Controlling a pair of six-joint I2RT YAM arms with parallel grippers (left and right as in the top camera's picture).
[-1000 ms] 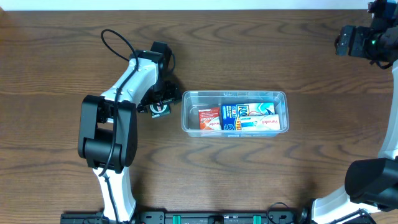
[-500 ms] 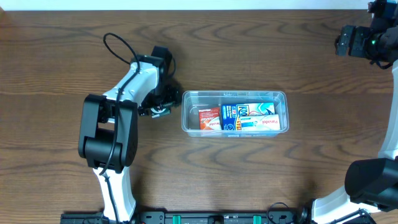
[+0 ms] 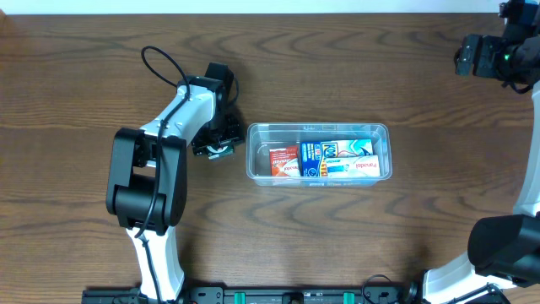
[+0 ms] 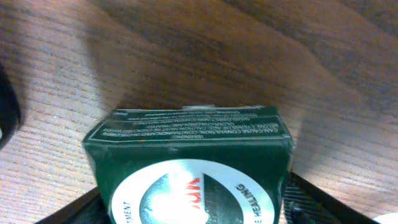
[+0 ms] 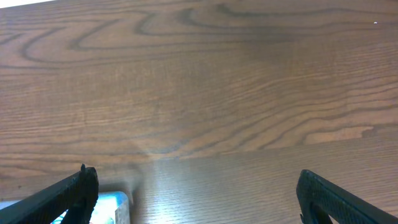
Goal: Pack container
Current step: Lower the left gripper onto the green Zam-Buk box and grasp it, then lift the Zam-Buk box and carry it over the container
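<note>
The container [image 3: 318,130] is a clear shallow tub at the table's middle. It holds a red box [image 3: 283,160] and blue and white boxes [image 3: 339,158]. My left gripper [image 3: 218,144] is just left of the tub and is closing on a dark green box [image 4: 189,158] with a white round label, which fills the left wrist view. My right gripper [image 3: 485,57] is at the far right back corner, open and empty; its fingers [image 5: 199,196] frame bare wood, with a corner of the tub at the lower left.
The table is brown wood grain [image 3: 337,236]. The left arm's black cable [image 3: 160,63] loops above its wrist. A black rail [image 3: 295,295] runs along the front edge.
My left gripper has moved slightly down around the green box. The right arm has not moved.
</note>
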